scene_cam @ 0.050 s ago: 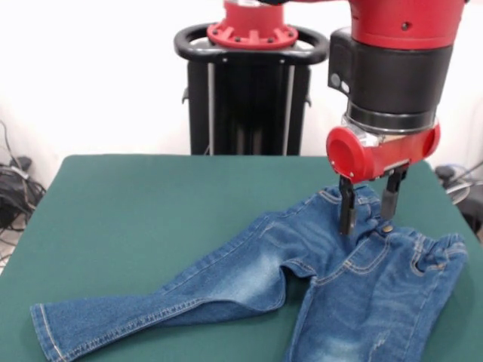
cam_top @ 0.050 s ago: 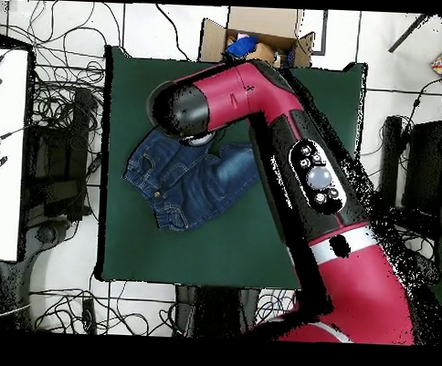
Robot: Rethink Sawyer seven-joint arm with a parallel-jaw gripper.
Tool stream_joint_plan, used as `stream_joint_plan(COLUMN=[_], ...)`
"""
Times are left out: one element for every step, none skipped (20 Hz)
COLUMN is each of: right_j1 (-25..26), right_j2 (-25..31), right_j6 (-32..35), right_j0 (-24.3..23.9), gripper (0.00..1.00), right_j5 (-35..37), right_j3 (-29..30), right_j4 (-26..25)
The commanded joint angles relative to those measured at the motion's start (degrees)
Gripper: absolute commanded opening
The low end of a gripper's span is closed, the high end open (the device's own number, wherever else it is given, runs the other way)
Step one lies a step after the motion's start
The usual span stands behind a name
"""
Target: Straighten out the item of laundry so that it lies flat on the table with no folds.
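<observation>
The item of laundry, a small pair of blue denim jeans [scene_cam @ 0.050 s ago: 249, 279], lies on the green table [scene_cam @ 0.050 s ago: 151, 196] at the front right. One leg stretches out to the left; the other runs off the picture's bottom edge. The cloth creases where the legs meet. My gripper [scene_cam @ 0.050 s ago: 367, 223] points straight down at the waistband's middle. It is open, its fingertips [scene_cam @ 0.050 s ago: 346, 226] in the air above the denim with nothing between them. In the overhead view the jeans [cam_top @ 0.050 s ago: 174, 184] lie left of the table's [cam_top @ 0.050 s ago: 194, 253] centre. There the arm hides the gripper and part of one leg.
The waistband's right end lies close to the table's right edge [scene_cam @ 0.050 s ago: 460, 226] in the front view. An open cardboard box [cam_top @ 0.050 s ago: 258, 37] stands just past the table's top edge in the overhead view. Cables [cam_top @ 0.050 s ago: 63, 119] cover the floor around the table.
</observation>
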Motion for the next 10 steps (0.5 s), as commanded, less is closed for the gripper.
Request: stream_joint_plan(right_j1=[-0.07,0.24,0.39,0.50,0.49,0.30,0.15,-0.09,-0.05,-0.13], right_j2=[-8.80,-9.39,-10.10,-10.66,-11.26,-11.92,-12.53,-13.21,-13.87,-14.49], right_j6=[18.21,18.66,19.13,19.63,20.18,20.69,21.19,21.50,21.53,21.54], right_j0=[2.69,3.40,3.97,4.53,5.01,5.55,6.00,6.45,6.85,7.17], gripper=[1.00,1.00,1.00,1.00,1.00,1.00,1.00,1.00,1.00,1.00], right_j5=[-5.31,-5.89,-6.86,-7.63,-8.54,-9.38,-10.28,-11.18,-11.95,-12.78], right_j3=[7.67,7.62,8.10,8.43,9.04,9.68,10.30,11.01,11.45,12.12], right_j4=[2.36,2.63,3.00,3.27,3.48,3.78,3.87,4.16,4.46,4.70])
